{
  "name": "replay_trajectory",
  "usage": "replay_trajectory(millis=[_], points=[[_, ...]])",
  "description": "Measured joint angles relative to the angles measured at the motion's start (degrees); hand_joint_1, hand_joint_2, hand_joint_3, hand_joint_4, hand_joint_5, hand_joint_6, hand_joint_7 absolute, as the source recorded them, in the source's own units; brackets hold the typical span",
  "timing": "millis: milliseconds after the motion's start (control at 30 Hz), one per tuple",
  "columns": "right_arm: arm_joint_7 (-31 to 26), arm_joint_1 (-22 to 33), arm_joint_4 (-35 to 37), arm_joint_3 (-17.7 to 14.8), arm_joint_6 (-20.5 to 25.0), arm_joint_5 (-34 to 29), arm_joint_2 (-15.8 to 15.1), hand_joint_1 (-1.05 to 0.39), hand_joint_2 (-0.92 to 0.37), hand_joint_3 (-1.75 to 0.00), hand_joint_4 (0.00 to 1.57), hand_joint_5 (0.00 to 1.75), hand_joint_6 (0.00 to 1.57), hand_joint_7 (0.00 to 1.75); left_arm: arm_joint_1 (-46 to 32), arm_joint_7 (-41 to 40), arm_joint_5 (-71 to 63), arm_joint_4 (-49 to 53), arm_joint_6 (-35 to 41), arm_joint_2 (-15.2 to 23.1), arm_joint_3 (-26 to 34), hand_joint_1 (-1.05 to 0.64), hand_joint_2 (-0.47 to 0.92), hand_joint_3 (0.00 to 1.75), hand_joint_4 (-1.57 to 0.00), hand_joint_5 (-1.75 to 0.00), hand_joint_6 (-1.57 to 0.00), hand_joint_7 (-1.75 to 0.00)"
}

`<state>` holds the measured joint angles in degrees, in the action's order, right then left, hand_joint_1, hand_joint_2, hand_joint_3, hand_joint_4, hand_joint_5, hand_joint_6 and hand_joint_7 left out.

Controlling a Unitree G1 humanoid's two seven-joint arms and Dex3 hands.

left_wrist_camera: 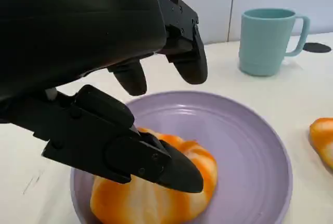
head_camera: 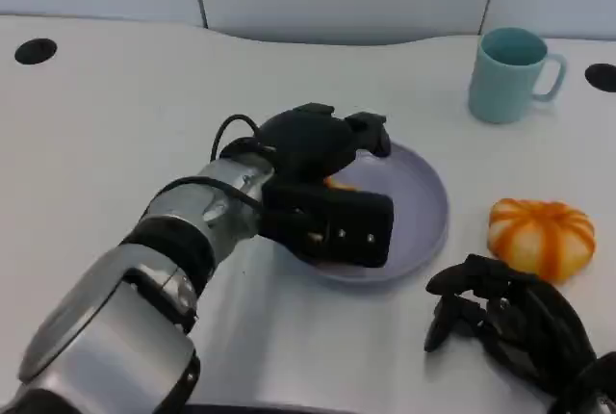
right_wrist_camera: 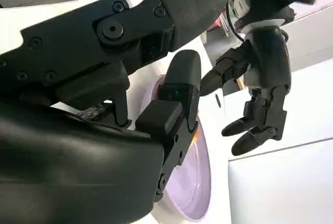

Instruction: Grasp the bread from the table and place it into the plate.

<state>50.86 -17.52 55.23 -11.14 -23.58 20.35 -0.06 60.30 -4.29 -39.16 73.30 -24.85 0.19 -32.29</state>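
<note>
Head view: your left hand (head_camera: 322, 178) hangs over the lilac plate (head_camera: 423, 204), hiding most of what lies in it. Left wrist view gives you the bread (left_wrist_camera: 156, 193), orange-and-white striped, lying inside the plate near its rim; one finger (left_wrist_camera: 156, 164) crosses just in front of it, the others spread above, nothing gripped. Contact between that finger and the bread — cannot tell. Your right hand (head_camera: 510, 323) rests low on the worktop (head_camera: 115, 116), fingers loosely curled, apart, holding nothing. A second striped bun (head_camera: 541, 236) lies just beside the plate. A teal mug (head_camera: 510, 74) stands farther back.
</note>
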Motion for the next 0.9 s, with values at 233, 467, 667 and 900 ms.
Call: replay_trajectory(millis=[233,467,667,900], points=[[-0.4,-0.1,0.1,0.0,0.5,-0.2,-0.4,-0.53,-0.92,-0.06,0.68,1.38,0.79,0.79,0.0,2.4,3.1,-2.3,-2.7,3.8,2.6,-0.91,0.92,0.1,0.0,-0.97,0.0,-0.96],[-1.7,-0.2,-0.5,0.4,0.7,-1.0,-0.5,-0.53,-0.92,-0.05,0.69,1.37,0.8,0.79,0.0,2.6,3.5,-3.1,-3.6,4.2,3.2,-0.91,0.92,0.11,0.0,-0.96,0.0,-0.96],[-1.9,-0.2,-0.6,0.4,0.9,-1.0,-0.5,-0.53,-0.92,-0.05,0.69,1.37,0.8,0.79,0.0,2.6,3.5,-3.1,-3.6,4.2,3.2,-0.91,0.92,0.11,0.0,-0.96,0.0,-0.96],[-2.0,-0.2,-0.7,0.5,0.9,-1.0,-0.5,-0.53,-0.92,-0.05,0.69,1.36,0.8,0.78,0.0,2.6,3.5,-3.1,-3.6,4.2,3.2,-0.91,0.92,0.11,0.0,-0.96,0.0,-0.96]])
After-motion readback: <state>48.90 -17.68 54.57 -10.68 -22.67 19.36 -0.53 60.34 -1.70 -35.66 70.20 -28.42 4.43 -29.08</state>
